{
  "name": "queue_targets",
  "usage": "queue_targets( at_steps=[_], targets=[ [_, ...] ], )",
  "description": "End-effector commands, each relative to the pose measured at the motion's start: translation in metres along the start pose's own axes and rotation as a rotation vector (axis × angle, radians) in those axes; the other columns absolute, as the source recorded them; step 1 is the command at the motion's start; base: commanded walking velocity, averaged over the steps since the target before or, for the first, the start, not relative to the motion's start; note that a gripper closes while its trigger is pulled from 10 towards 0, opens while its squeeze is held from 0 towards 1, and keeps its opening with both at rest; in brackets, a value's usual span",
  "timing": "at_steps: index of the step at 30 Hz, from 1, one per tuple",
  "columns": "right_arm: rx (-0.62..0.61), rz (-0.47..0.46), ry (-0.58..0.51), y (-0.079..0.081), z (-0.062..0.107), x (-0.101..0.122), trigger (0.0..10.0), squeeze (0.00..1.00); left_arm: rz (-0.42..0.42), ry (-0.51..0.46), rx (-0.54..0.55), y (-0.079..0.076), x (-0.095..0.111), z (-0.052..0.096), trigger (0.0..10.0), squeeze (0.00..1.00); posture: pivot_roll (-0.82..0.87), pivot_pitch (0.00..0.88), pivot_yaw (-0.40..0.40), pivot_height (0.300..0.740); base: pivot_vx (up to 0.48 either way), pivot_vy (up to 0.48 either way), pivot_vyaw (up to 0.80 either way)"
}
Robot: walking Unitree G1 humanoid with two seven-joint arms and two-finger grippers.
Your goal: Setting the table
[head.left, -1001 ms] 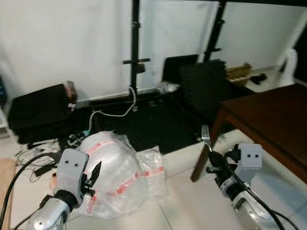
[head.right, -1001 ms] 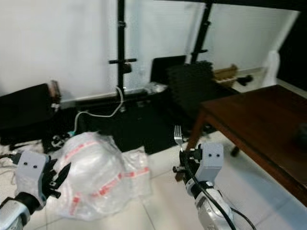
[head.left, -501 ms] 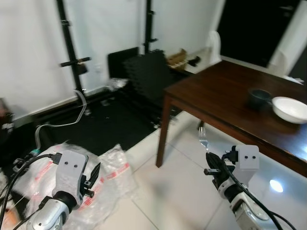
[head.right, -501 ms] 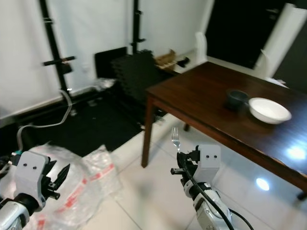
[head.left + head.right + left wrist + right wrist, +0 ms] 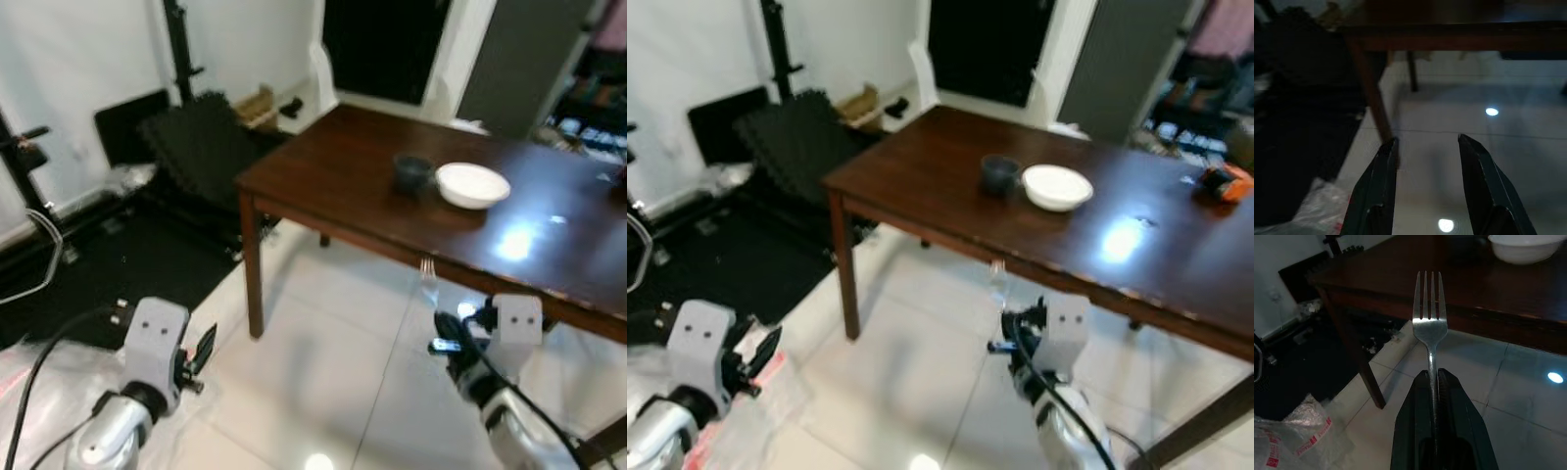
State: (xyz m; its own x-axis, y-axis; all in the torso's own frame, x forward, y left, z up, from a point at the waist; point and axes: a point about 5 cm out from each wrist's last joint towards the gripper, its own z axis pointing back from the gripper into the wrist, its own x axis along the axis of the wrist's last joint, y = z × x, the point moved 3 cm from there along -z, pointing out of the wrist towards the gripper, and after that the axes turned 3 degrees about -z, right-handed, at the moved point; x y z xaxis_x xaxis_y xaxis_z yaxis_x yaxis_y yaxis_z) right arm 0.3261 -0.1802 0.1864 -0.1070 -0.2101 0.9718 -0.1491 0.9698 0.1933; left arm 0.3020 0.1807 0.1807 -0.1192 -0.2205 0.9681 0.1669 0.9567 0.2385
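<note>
The right gripper clamps the fork about level, tines beyond its fingertips, short of the table holding a bowl; fork unplaced, left gripper parted, empty.

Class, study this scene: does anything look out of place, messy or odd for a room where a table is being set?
Yes. A crumpled plastic bag lies on the floor by the left gripper. The table with its bowl and cup looks tidy, and the right gripper holds the fork about level.
</note>
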Motion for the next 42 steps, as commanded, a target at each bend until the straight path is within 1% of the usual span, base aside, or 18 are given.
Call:
queue_targets(
  at_steps=[1,16,20,24,26,29,30,42],
  targets=[
    [-0.015,0.002,0.023,-0.003,0.003,-0.006,10.0,0.00,0.011,0.024,-0.011,-0.003,-0.007,0.002,10.0,0.00,0.04,0.168,0.051,0.740,0.000,0.000,-0.80],
    [-0.020,0.002,0.021,-0.004,0.003,-0.006,10.0,0.00,0.039,0.013,-0.020,-0.006,-0.004,0.000,10.0,0.00,0.04,0.167,0.051,0.740,0.000,0.000,-0.80],
    [-0.023,0.003,0.019,-0.004,0.003,-0.006,10.0,0.00,0.044,0.019,-0.006,-0.005,-0.005,-0.002,10.0,0.00,0.04,0.167,0.052,0.740,0.000,0.000,-0.80],
    [-0.023,0.005,0.017,-0.003,0.003,-0.006,10.0,0.00,0.046,0.019,-0.006,-0.005,-0.005,-0.003,10.0,0.00,0.04,0.168,0.052,0.740,0.000,0.000,0.00],
    [-0.020,0.004,0.013,-0.002,0.002,-0.005,10.0,0.00,0.031,0.029,0.001,-0.005,-0.007,-0.005,10.0,0.00,0.04,0.166,0.052,0.740,0.000,0.000,0.00],
    [-0.013,0.004,0.008,-0.001,0.001,-0.005,10.0,0.00,0.039,0.011,0.001,-0.005,-0.005,-0.006,10.0,0.00,0.04,0.167,0.052,0.740,0.000,0.000,0.00],
    [-0.007,0.002,-0.001,0.001,0.001,-0.003,10.0,0.00,0.026,0.005,0.010,-0.005,-0.004,-0.007,10.0,0.00,0.03,0.166,0.053,0.740,0.480,0.000,0.00],
    [0.018,-0.013,-0.031,0.006,0.000,0.002,10.0,0.00,0.020,0.003,0.016,-0.007,-0.005,-0.009,10.0,0.00,0.03,0.162,0.054,0.740,0.480,0.000,0.00]
  ],
)
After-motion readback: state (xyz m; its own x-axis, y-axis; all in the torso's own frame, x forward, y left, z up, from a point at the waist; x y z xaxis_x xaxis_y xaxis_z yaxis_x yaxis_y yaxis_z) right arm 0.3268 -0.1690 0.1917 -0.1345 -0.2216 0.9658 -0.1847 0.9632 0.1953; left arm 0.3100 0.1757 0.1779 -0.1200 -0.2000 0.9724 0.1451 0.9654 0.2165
